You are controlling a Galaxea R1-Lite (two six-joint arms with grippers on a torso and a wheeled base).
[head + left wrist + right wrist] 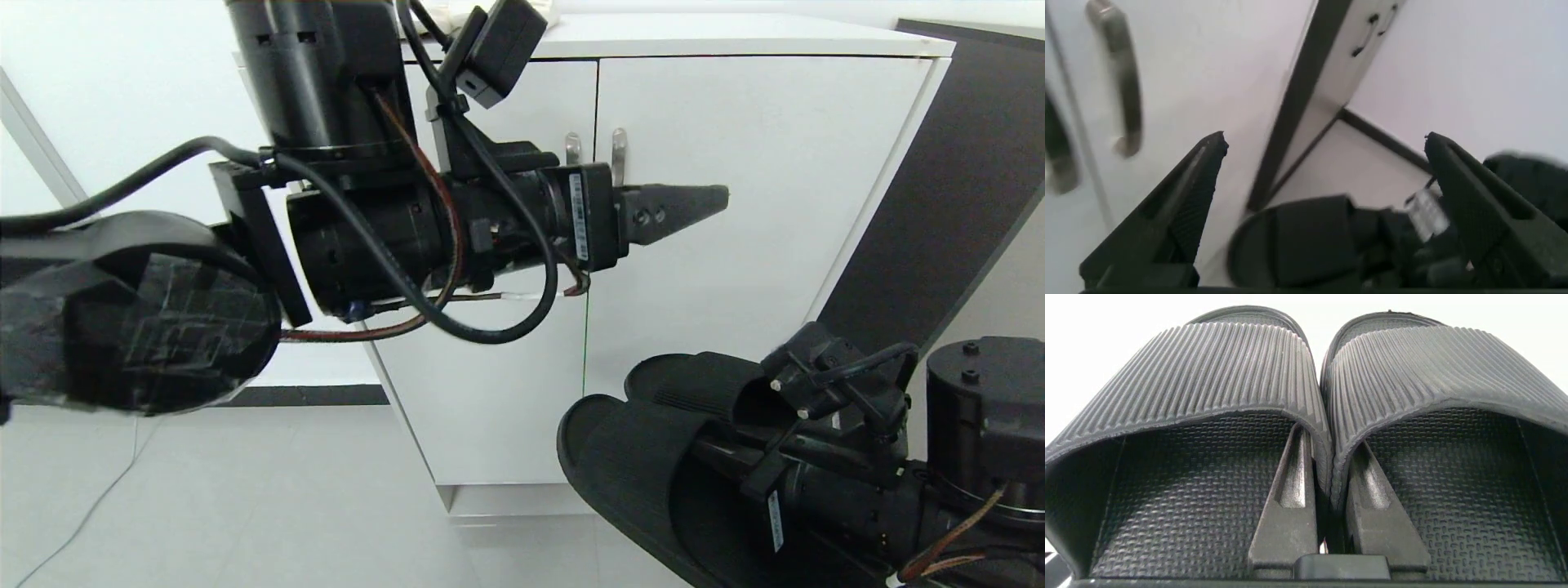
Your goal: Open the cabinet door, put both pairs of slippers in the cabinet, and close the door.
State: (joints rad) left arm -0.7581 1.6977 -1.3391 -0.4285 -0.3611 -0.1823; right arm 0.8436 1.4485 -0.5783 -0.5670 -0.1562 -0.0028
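Head view: boxy white cabinet with smooth matte doors, both shut, and two slim curved metal handles side by side at the centre seam. Level with those handles and across the right door, left pincer, its black fingers tapering to blunt wedges. Seen from the left wrist view, spread wide and gripping nothing, with two rounded brushed handles close by. Lower down, pair of black rubber slippers held off the pale tiled floor, in front of the cabinet's lower right. Right wrist view: right pincer narrowed on the slippers, one grooved finger under each strap, pinching the adjoining side walls together. Straps finely ridged, footbeds pebbled.
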